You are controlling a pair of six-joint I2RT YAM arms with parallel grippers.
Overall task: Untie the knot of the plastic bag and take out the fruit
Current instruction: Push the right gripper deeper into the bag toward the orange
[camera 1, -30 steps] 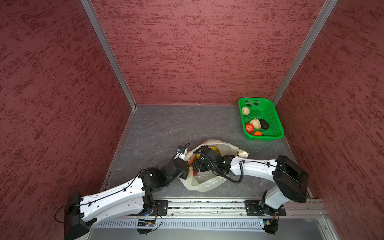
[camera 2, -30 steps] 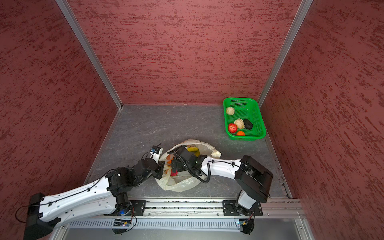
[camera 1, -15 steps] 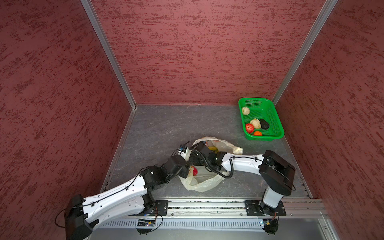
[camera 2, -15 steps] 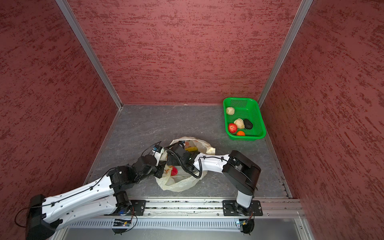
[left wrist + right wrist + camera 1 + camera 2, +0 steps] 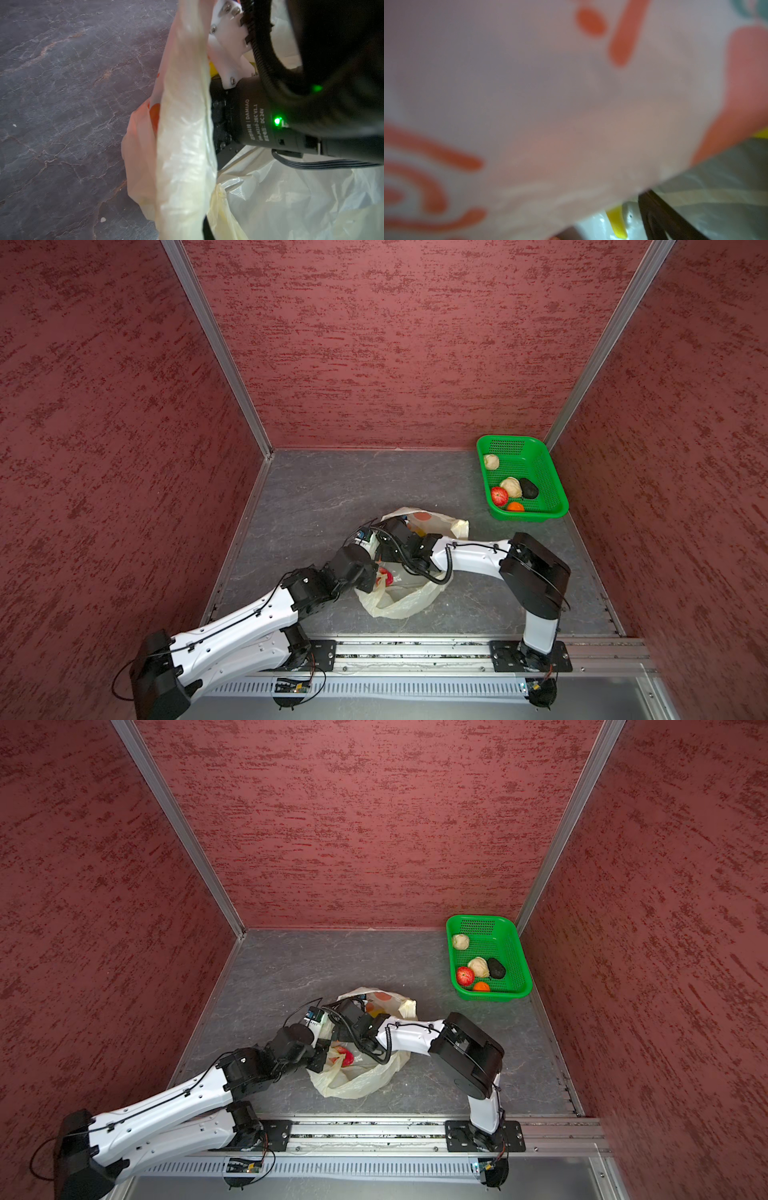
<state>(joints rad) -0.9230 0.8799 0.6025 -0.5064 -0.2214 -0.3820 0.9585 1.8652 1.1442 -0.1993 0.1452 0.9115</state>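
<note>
Left arm [image 5: 249, 622] stretched, jaws clenching plastic bag [image 5: 399, 601]; right arm [image 5: 473, 558] folded, jaws unclear

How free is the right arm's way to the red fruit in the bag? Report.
Probably not directly: the right arm reaches into the plastic bag pointing away from the red fruit, which lies behind its wrist, close beside the left arm. Plastic also covers the right wrist view.

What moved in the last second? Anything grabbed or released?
The right hand pushed farther into the plastic bag, toward the back wall, its elbow swinging left; the bag's far edge shifted with it. No visible grab or release. The left hand stays shut on the bag's edge; green basket and its fruit unchanged.
</note>
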